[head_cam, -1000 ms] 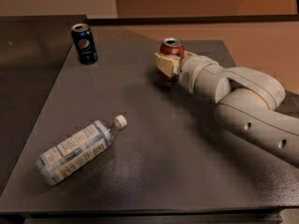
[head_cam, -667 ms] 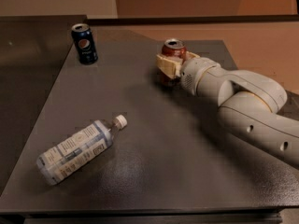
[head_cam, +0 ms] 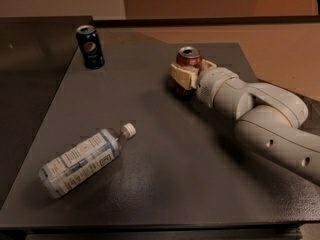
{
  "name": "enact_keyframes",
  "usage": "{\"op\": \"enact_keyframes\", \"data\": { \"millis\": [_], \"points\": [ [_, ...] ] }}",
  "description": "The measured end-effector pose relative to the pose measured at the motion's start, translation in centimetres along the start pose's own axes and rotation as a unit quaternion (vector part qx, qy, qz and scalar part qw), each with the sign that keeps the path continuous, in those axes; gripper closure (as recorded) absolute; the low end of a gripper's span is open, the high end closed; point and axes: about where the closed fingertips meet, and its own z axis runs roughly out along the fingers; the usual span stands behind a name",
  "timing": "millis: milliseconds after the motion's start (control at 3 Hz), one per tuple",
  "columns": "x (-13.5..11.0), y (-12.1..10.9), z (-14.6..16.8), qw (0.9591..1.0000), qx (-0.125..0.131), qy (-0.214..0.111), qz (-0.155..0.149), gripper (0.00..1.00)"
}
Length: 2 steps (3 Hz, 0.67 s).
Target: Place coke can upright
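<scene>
On the dark grey table, toward its far right corner, a coke can, upright, silver top facing up, red side partly hidden. Round it, the gripper, opening: cream fingers at the can's two sides, one on the near left, the other on the far right, slightly wider apart than the can's width and with nothing else between them. Base of the can hidden behind the near finger, so no telling whether it rests on the tabletop or sits just above it. Behind the gripper, a pale, thick-jointed arm, stretched low over the table from the right-hand edge of the view, wrist close against the can. Well apart from all this, near the far left corner of the table, a dark blue Pepsi can, also upright, touching nothing. Nearer the front left, a clear plastic water bottle flat on its side, printed label round the middle, white cap pointed toward the table's centre and roughly toward the gripper, base toward the near left edge.
</scene>
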Motion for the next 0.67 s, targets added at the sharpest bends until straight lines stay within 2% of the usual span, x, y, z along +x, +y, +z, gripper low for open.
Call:
{"op": "enact_keyframes", "data": {
  "millis": [667],
  "points": [
    [-0.93, 0.2, -0.19, 0.9998, 0.002, 0.021, 0.0, 0.35]
  ]
}}
